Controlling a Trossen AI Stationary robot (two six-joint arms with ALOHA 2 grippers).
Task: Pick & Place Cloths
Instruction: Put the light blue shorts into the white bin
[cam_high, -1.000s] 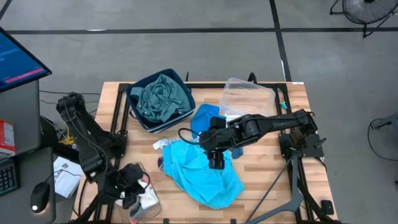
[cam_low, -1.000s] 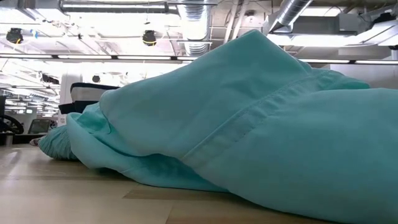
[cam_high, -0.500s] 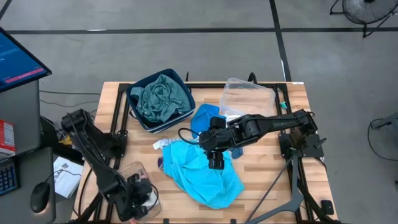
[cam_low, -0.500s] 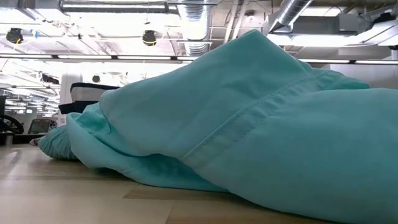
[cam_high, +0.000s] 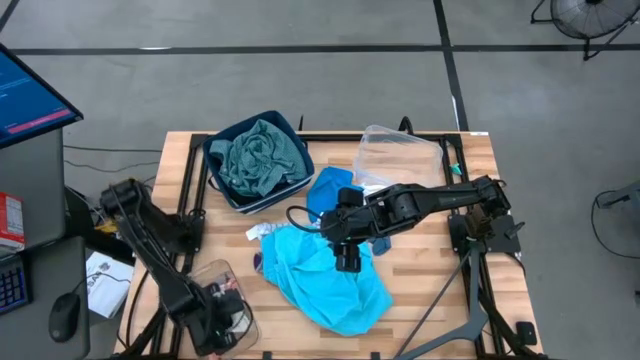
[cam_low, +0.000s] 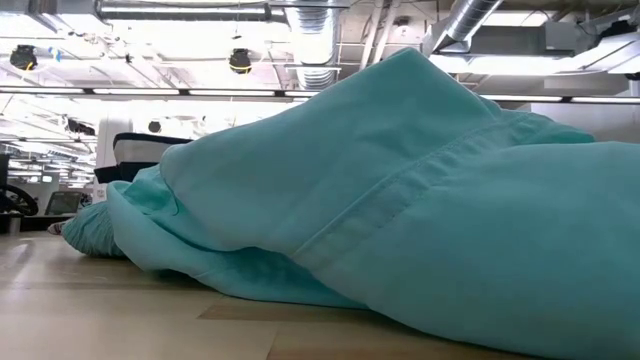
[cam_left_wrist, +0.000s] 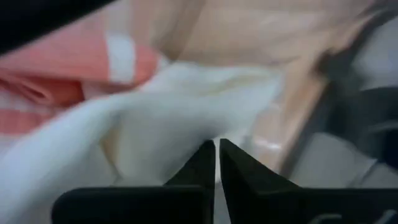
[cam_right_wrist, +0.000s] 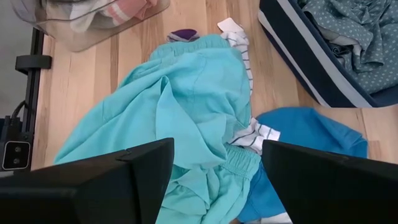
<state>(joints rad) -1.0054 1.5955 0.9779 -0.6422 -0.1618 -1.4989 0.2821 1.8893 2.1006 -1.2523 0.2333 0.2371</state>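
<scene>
A turquoise top (cam_high: 330, 280) lies crumpled on the table's middle and fills the low view (cam_low: 400, 200). My right gripper (cam_high: 347, 262) hangs open above it (cam_right_wrist: 217, 180). Beside it lie a bright blue top (cam_high: 328, 190) and white striped socks (cam_right_wrist: 239, 34). A teal-green shirt (cam_high: 258, 155) fills the dark blue bin (cam_high: 250, 203). My left gripper (cam_high: 225, 305) points down into the clear tub (cam_high: 215, 275) at the near left corner. It is shut (cam_left_wrist: 217, 149) just over a white cloth (cam_left_wrist: 186, 106) and a coral one (cam_left_wrist: 56, 62). My left gripper comes from above, steeply downward, with its shut fingertips (cam_left_wrist: 205, 155) close over the white cloth in the tub. Nothing shows between the fingers. I cannot tell whether the tips touch the cloth.
A second clear tub (cam_high: 400, 155) stands at the far right of the table. Black frame rails (cam_high: 190, 190) run along the table's left and right edges. Bare wood (cam_high: 440, 260) shows at the near right.
My left gripper has gone down and a little toward the near edge, into the clear tub at the near left corner, tipping more steeply downward; most of this happened in the first half second. It stayed shut.
</scene>
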